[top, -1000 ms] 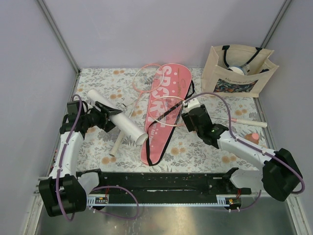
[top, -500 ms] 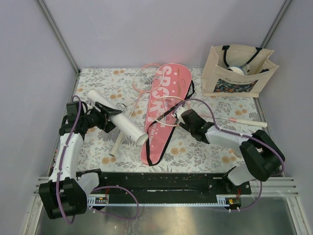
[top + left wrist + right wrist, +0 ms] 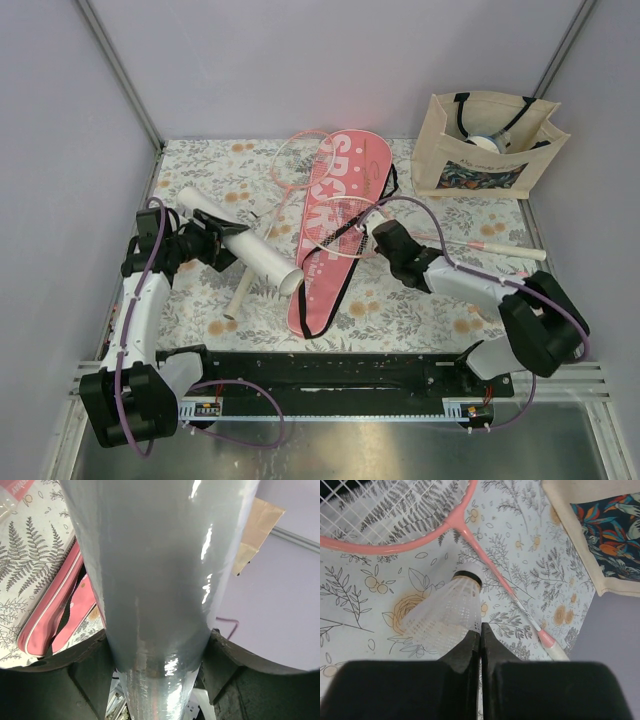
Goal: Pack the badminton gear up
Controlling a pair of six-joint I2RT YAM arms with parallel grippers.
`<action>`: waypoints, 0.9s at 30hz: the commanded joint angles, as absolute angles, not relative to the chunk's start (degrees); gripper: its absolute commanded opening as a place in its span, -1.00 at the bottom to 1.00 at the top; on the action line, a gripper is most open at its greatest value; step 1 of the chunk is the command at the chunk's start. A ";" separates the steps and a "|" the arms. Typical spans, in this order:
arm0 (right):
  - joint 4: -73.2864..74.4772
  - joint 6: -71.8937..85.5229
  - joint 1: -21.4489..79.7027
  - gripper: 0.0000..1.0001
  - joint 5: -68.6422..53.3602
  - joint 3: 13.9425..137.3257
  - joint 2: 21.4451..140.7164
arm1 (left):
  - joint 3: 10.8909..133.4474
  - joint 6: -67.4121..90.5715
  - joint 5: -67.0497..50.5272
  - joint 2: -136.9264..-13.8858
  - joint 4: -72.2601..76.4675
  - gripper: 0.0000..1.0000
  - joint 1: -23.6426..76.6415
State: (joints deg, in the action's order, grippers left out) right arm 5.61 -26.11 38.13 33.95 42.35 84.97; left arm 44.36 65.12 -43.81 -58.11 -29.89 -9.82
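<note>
The white tube (image 3: 160, 555) fills the left wrist view, and my left gripper (image 3: 157, 665) is shut on it, one jaw against each side. From above, the tube (image 3: 245, 250) slants over the mat at the left. The pink "SPORT" cover (image 3: 335, 220) lies in the middle. One racket head (image 3: 340, 225) rests on it, its shaft running right to the handle (image 3: 515, 250). A second racket (image 3: 295, 160) lies partly on the cover. My right gripper (image 3: 480, 627) is shut on the skirt rim of a white shuttlecock (image 3: 445, 612), beside the pink racket frame (image 3: 385, 547).
A beige tote bag (image 3: 485, 150) with black straps stands at the back right, its printed side (image 3: 605, 535) close to my right gripper. A black rail (image 3: 330, 385) runs along the near edge. Purple walls close in the sides and back.
My right arm dropped towards the mat beside the racket head, and its jaws went from open to shut on the shuttlecock. My left arm and the tube have stayed put.
</note>
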 commanded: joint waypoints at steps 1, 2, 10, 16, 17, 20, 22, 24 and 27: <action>12.37 -21.63 37.97 -1.00 32.53 46.23 77.00 | 43.60 67.85 -42.10 -57.22 -27.07 -0.15 -10.11; 14.92 -20.58 37.97 -1.00 31.13 47.01 75.51 | 43.42 68.20 -41.58 -57.30 -26.98 -0.15 -10.11; 13.91 -7.49 38.14 -1.00 0.21 46.42 57.95 | 43.50 70.75 -42.98 -59.50 -25.58 -0.15 -10.20; -7.78 5.78 38.23 -1.00 -20.11 36.05 45.98 | 42.72 71.72 -42.80 -59.33 -24.87 -0.15 -10.11; -11.13 9.11 38.23 -1.00 -21.17 34.90 45.10 | 42.37 72.07 -42.89 -59.33 -24.53 -0.15 -10.19; -19.92 17.82 39.19 -1.00 -23.90 32.52 45.79 | 41.49 73.12 -42.98 -59.68 -22.94 -0.15 -10.20; -21.44 20.21 41.56 -1.00 -23.21 32.26 47.37 | 41.48 73.13 -42.89 -60.20 -22.68 -0.15 -10.20; -21.71 19.95 45.42 -1.00 -20.49 32.95 49.12 | 41.40 72.95 -42.72 -60.47 -22.68 -0.16 -10.20; -23.11 20.74 50.09 -1.00 -18.90 34.53 52.72 | 41.40 72.95 -42.45 -60.47 -22.59 -0.15 -10.11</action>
State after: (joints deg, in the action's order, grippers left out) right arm -15.53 15.70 45.01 -18.70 32.64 49.67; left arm 41.10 71.68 -41.87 -60.75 -26.65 -9.82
